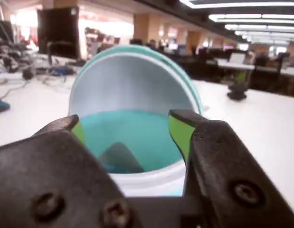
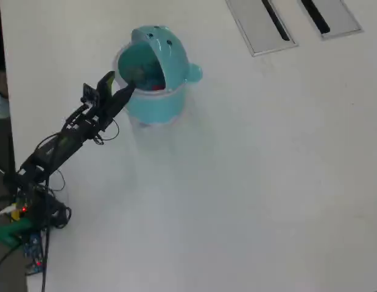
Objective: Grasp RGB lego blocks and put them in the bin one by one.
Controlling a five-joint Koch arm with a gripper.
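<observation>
- Wrist view: the claw [image 1: 130, 126] fills the lower part of the picture, its two black jaws spread wide, each with a yellow-green pad on its inner face. Nothing lies between them.
- Wrist view: the teal bin [image 1: 151, 183] sits straight ahead of the claw and just below it, its white rim showing in the gap between the jaws. Its domed lid [image 1: 132, 80] stands flipped up behind the opening, pale inner face toward the camera.
- Wrist view: inside the bin a dark shape shows against the teal wall; a blue patch lies at its base, too blurred to name.
- Wrist view: the white table [image 1: 260, 123] runs out on both sides, with cables and dark office gear far behind.
- Overhead view: the bin [image 2: 153, 106] stands in the upper left part of the table [image 2: 249, 182], lid [image 2: 161, 45] tipped back and a small knob [image 2: 193, 73] on its right side.
- Overhead view: the arm [image 2: 66, 139] reaches up from the lower left, and the claw [image 2: 120, 85] hangs at the bin's left rim, its tips apart, one over the opening.
- Overhead view: a red block [image 2: 156, 87] shows inside the bin, near the right of the opening, well clear of the claw tips.
- Overhead view: two grey slotted panels [image 2: 261, 24] are set into the table at the top right.
</observation>
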